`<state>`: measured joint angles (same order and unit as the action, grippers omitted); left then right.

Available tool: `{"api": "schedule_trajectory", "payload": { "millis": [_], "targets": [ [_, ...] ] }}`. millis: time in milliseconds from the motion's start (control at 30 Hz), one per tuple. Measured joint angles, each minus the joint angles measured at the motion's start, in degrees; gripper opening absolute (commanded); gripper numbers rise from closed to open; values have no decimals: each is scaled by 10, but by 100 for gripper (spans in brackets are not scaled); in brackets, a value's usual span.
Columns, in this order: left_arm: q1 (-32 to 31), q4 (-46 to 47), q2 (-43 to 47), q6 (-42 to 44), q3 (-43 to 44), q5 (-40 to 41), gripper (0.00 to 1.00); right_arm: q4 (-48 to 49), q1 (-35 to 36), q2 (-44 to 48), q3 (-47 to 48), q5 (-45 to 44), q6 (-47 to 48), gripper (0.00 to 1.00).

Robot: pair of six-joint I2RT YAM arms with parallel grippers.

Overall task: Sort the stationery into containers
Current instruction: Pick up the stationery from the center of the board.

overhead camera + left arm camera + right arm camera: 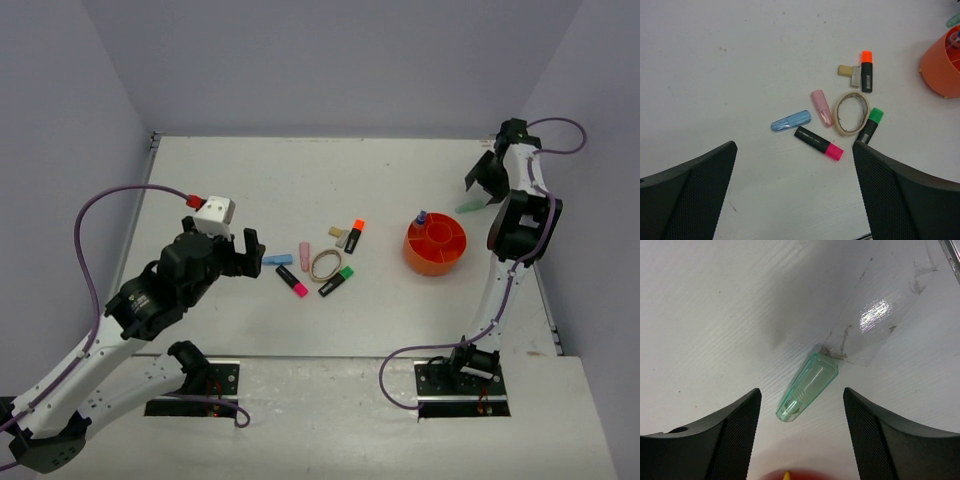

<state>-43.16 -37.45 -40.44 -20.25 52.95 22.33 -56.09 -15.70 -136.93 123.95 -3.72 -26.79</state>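
Several highlighters lie mid-table: pastel blue (pixel 276 260), pastel pink (pixel 304 256), black-pink (pixel 292 281), black-green (pixel 337 282) and black-orange (pixel 354 235). With them lie a roll of tan masking tape (pixel 326 265) and a tan block (pixel 337 232). My left gripper (pixel 245 255) is open and empty, just left of them. In the left wrist view the black-pink highlighter (pixel 819 143) lies ahead of the open gripper (pixel 795 195). The orange pot (pixel 435 245) holds a blue-white pen (pixel 421 217). My right gripper (pixel 802 407) is open over the pastel green highlighter (pixel 807 386), not touching it.
A patch of clear tape (pixel 880 315) is stuck to the table just beyond the green highlighter. The pot's rim (pixel 785 475) shows at the bottom of the right wrist view. Grey walls close in the table at the back and both sides.
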Motion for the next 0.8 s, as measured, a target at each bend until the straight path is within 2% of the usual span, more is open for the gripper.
{"api": "schedule_trajectory", "payload": {
  "millis": [500,733,767,800],
  "targets": [
    [0,0,-4,4,0,4,100,34,-1,-9,-16,4,52,70],
    [0,1,-5,4,0,5,100,27,-1,-44,25,4,53,63],
    [0,1,-5,5,0,5,100,25,-1,-45,25,4,52,63],
    [0,1,-6,5,0,5,100,24,-1,-45,23,4,49,69]
  ]
}}
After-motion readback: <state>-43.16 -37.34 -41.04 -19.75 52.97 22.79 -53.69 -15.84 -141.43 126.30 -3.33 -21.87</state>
